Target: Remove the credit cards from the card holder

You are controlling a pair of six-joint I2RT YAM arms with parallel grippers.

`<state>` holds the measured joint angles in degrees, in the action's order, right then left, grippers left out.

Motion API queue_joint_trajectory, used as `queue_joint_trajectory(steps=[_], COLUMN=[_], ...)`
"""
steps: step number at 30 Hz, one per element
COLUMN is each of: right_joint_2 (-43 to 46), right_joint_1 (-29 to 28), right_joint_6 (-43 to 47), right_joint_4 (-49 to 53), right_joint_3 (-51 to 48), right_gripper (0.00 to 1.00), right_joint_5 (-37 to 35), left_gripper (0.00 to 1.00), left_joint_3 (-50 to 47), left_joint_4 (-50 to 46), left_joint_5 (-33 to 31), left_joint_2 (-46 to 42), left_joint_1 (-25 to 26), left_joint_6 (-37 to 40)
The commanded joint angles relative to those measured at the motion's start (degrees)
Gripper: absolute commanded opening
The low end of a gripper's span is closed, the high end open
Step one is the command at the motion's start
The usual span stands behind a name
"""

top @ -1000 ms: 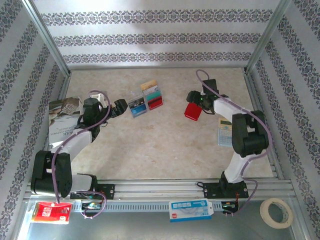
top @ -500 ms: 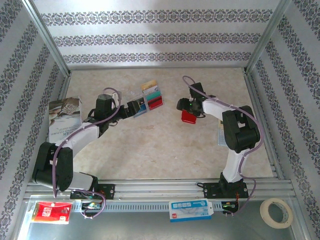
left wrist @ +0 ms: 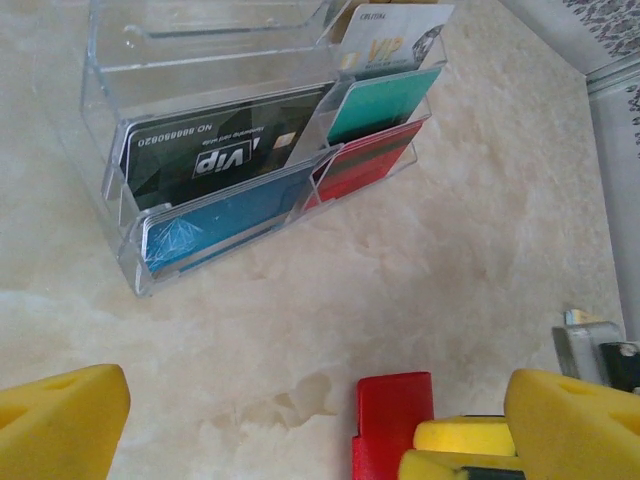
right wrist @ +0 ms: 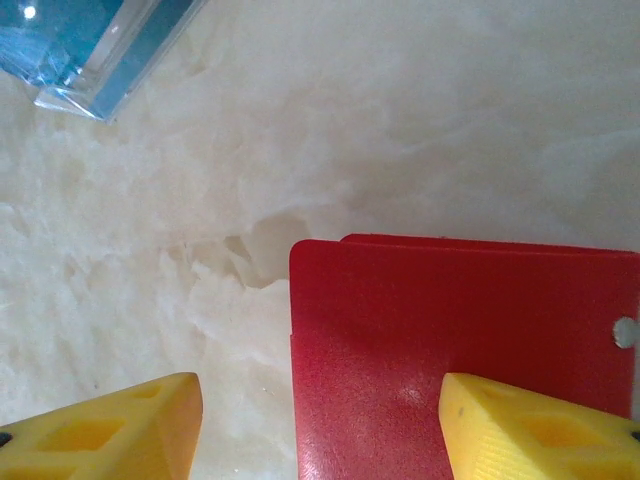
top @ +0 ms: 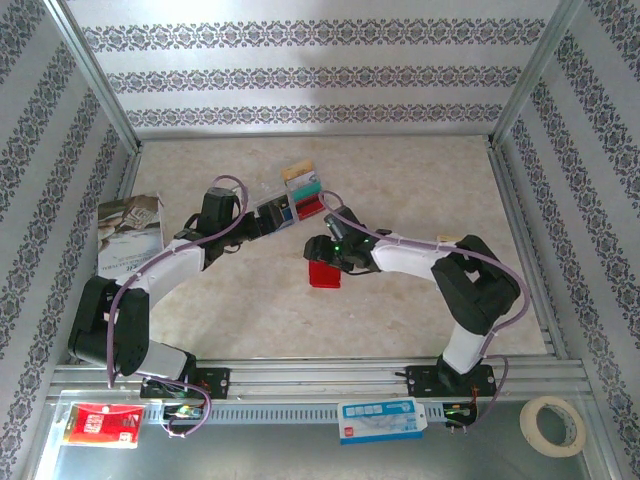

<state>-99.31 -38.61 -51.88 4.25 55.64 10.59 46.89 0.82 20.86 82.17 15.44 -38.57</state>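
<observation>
Straddling the small red bifold card holder (top: 323, 274) near the marbled table's (top: 400, 320) centre, the right gripper (right wrist: 320, 390) cannot be confirmed as clamping it. The left gripper (left wrist: 318, 380), jaws wide apart, faces thin plastic credit cards (left wrist: 260, 170) in a clear acrylic rack (left wrist: 110, 90). Judged step: securing the holder; next, opening it.

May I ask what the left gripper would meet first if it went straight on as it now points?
Most likely the clear card stand, at its front tier holding the blue card, though depth is unclear.

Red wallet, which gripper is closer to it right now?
Right. The right gripper is directly at the red wallet; the left gripper sits apart, facing the clear card stand.
</observation>
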Motion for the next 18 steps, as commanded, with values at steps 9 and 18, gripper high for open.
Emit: queue_joint_trajectory(steps=[9,18], right_joint_2=[6.5,-0.5], right_joint_1=[3.8,3.5], right_joint_6=[7.4,7.8], right_joint_4=[6.8,6.9], right_joint_3=[-4.7,-3.3], right_gripper=[0.40,0.18], right_joint_5=[-4.1,0.4], left_gripper=[0.83,0.58], left_joint_3=[-1.4,-1.2], left_joint_4=[-2.0,0.6], left_joint_5=[4.2,9.3], left_joint_2=[4.0,10.1], left_joint_1=[9.7,11.9], left_joint_6=[-10.6,-11.8])
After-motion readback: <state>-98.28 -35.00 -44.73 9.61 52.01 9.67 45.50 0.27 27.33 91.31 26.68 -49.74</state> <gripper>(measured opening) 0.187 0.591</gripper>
